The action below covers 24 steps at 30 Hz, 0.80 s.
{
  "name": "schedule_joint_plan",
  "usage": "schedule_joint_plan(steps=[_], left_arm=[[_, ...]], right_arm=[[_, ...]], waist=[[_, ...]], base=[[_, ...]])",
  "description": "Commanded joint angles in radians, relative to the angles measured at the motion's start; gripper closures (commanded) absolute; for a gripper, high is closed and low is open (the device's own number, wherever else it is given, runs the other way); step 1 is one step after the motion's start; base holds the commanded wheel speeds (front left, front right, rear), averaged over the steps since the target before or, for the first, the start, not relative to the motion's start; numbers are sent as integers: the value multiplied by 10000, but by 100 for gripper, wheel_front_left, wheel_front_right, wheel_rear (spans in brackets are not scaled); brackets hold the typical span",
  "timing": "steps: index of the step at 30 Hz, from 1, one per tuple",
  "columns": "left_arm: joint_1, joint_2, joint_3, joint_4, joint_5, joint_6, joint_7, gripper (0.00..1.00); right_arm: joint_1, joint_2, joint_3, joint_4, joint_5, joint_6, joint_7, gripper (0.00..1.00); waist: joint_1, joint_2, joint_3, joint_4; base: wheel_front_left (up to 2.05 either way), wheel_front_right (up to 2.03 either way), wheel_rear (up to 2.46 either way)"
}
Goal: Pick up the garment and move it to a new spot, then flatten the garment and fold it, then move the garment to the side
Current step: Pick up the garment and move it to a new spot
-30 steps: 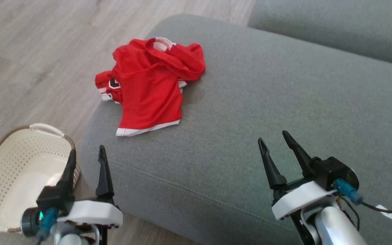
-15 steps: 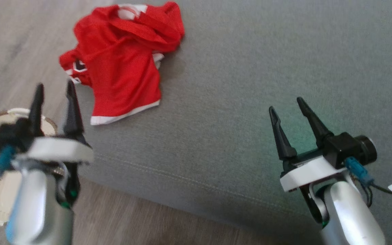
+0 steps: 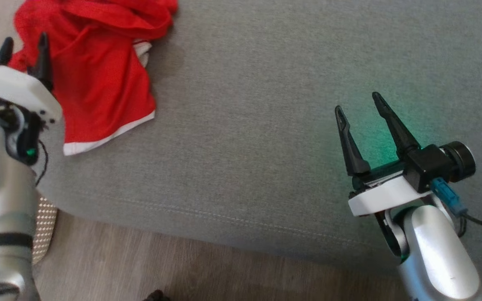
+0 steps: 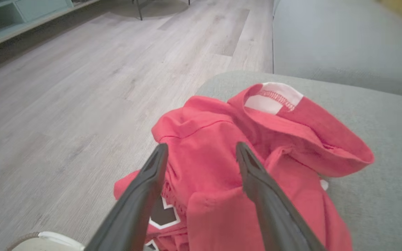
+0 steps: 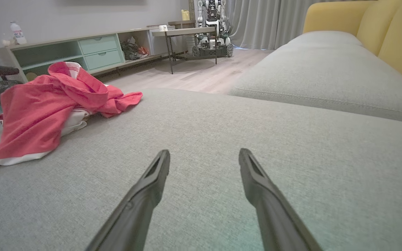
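While the left arm stands near vertical along the left edge of the head view, the left gripper sits at the upper left, fingers pointing up the frame. Its jaws are spread wide and hold nothing. In the left wrist view the left gripper has both fingertips in front of the crumpled red garment; contact cannot be confirmed.

The garment lies bunched at the upper left of the head view, on the left end of the grey cushion, white hem towards the lower edge.

At lower left, a sliver of perforated cream basket shows beside the forearm, on the wooden floor; contents cannot be told.

At lower right, the right arm rises from the corner. The right gripper leans up and left, jaws wide, empty, over bare cushion, well apart from the garment.
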Motion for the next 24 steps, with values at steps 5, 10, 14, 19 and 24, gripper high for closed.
schedule_joint_plan(steps=[5,10,14,19,24], left_arm=[[-1340,919,-35,970,-8,-126,241,0],[-2000,1163,-179,2023,49,-135,260,0],[-2226,1240,-263,2565,95,-128,198,0],[-2545,1312,-354,3359,49,-144,236,100],[-2808,1346,-450,3618,76,-98,-514,100]], right_arm=[[-235,-4,258,-496,-86,-2,-90,0],[-287,3,317,-572,-83,-2,-90,0],[-301,11,340,-569,-87,-2,-90,0],[-386,26,344,-596,-72,-2,-90,0],[-319,35,239,-601,-101,-2,-90,0]], waist=[[-3,0,376,-320],[-3,0,564,-531],[-3,0,583,-649],[-3,0,635,-764],[-3,0,611,-707]], base=[[0,0,0],[0,0,0],[0,0,0],[0,0,0],[0,0,0]])
